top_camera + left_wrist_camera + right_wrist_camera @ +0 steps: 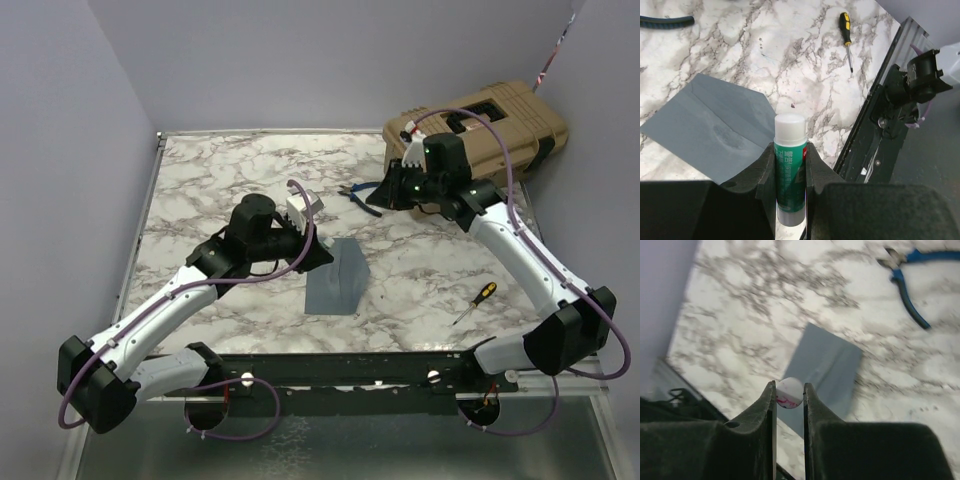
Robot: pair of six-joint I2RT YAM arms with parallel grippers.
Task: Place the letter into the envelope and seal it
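My left tool [790, 150] is pinching a green-and-white glue stick [790, 175], right tool [789, 387] is pinching a small white round piece [789, 394]; cream letter's out of sight, probably inside the slate-blue paper envelope [705, 125], so sealing's what's left

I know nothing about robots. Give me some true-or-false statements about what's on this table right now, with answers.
1. The left fingers grip a glue stick. True.
2. The screwdriver lies on the envelope. False: it lies on the bare table, apart from the envelope.
3. The right fingers are empty. False: they pinch a small white round object.
4. Blue-handled pliers lie on the table. True.
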